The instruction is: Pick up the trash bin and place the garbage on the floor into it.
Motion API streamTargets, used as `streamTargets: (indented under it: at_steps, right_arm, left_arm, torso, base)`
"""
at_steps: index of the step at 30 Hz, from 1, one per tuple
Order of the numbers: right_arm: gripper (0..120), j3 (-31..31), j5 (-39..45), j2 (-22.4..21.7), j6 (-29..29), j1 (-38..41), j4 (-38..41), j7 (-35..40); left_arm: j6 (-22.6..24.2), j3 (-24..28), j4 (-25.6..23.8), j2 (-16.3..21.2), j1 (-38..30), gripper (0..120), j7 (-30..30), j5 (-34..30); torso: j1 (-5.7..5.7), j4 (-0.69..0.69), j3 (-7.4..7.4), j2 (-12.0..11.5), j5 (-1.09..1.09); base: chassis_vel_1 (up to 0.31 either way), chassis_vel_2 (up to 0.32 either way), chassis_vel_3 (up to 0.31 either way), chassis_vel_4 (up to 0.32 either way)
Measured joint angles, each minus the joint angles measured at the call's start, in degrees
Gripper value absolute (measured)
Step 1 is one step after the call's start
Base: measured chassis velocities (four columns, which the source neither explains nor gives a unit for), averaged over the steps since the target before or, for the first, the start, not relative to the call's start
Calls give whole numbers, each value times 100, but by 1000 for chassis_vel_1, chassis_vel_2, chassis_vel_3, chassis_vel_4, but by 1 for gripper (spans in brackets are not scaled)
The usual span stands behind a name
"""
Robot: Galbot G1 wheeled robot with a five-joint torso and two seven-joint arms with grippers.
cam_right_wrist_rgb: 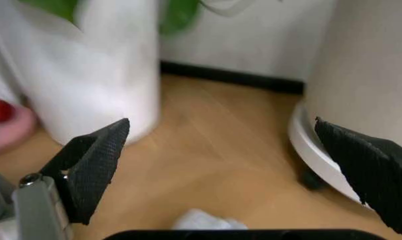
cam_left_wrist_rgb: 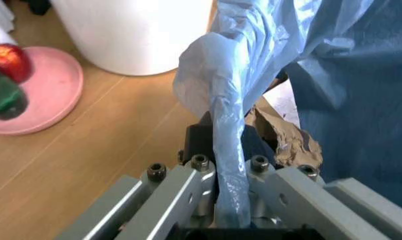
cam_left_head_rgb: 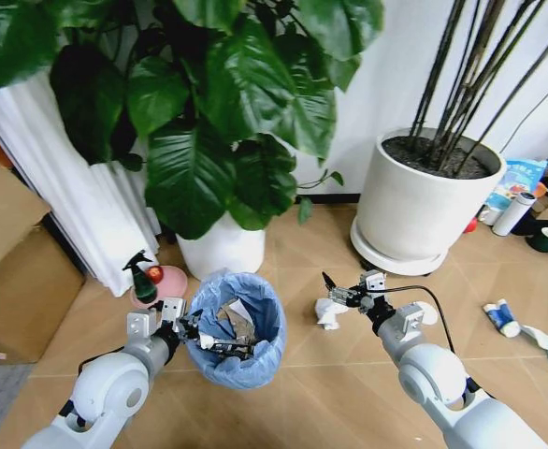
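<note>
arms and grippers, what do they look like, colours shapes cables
Both arms have smooth, rounded pale grey-white shells ending in boxy silver-grey metal wrist blocks. The left gripper is dark, with bolted grey metal plates at its base in the left wrist view. The right gripper has black wedge-shaped fingers with textured pads; a thin black cable loops along its forearm.

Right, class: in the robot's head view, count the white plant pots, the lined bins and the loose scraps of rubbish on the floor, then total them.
white plant pots: 2
trash bin: 1
garbage scraps plainly seen on the floor: 3
Total: 6
</note>
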Motion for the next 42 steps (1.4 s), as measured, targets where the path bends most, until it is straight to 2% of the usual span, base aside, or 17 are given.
streamTargets:
  at_steps: [10, 13, 15, 18, 20, 23, 24, 26, 27, 30, 42]
  right_arm:
    - [100, -98, 193, 127, -126, 323, -1337, -328]
    - [100, -280, 299, 303, -217, 698, -2070, -475]
    - [100, -332, 301, 364, -218, 787, -2224, -496]
    - [100, -594, 332, 749, -247, 1211, -2867, -581]
    - [100, -616, 333, 789, -251, 1245, -2919, -586]
    - [100, -807, 323, 1203, -256, 1542, -3473, -606]
    - [100, -807, 323, 1203, -256, 1542, -3473, -606]
    - [100, -913, 264, 1575, -204, 1791, -4146, -607]
    - [100, -913, 264, 1575, -204, 1791, -4146, -607]
    - [100, -896, 55, 1861, -62, 2029, -4846, -615]
    - [100, -682, -280, 2175, 145, 2473, -5681, -893]
  left_arm:
    - [-15, -85, -25, 51, 28, 0, -29, 18]
    - [-40, -95, -13, 76, 20, 0, -24, 24]
    - [-44, -100, -11, 79, 18, 0, -23, 24]
    - [-52, -112, -5, 105, 15, 0, -11, 23]
    - [-53, -113, -4, 106, 15, 0, -11, 23]
    - [-55, -121, 4, 110, 35, 0, -9, 22]
    - [-55, -121, 4, 110, 35, 0, -9, 22]
    - [-59, -133, 6, 124, 62, 0, -6, 20]
    - [-59, -133, 6, 124, 62, 0, -6, 20]
    - [-64, -147, 25, 130, 77, 0, -5, 16]
    - [-73, -114, 95, 115, 34, 0, 14, 15]
  torso:
    - [0, 3, 1, 0, -4]
    - [0, 3, 1, 0, -3]
    - [0, 2, 1, 0, -5]
    - [0, 1, 1, 0, -3]
    - [0, 1, 0, 0, -3]
    - [0, 3, 1, 0, -3]
    - [0, 3, 1, 0, -3]
    - [0, 3, 1, -1, -2]
    - [0, 3, 1, -1, -2]
    - [0, 2, 1, 0, -3]
    - [1, 2, 1, 0, -3]
  base:
    - [4, 4, 6, 8]
    - [11, 17, -16, -13]
    - [0, 0, 0, 0]
    - [0, 0, 0, 0]
    - [0, 0, 0, 0]
    - [0, 0, 0, 0]
    - [0, 0, 0, 0]
    - [0, 0, 0, 0]
    - [0, 0, 0, 0]
    - [0, 0, 0, 0]
    - [0, 0, 0, 0]
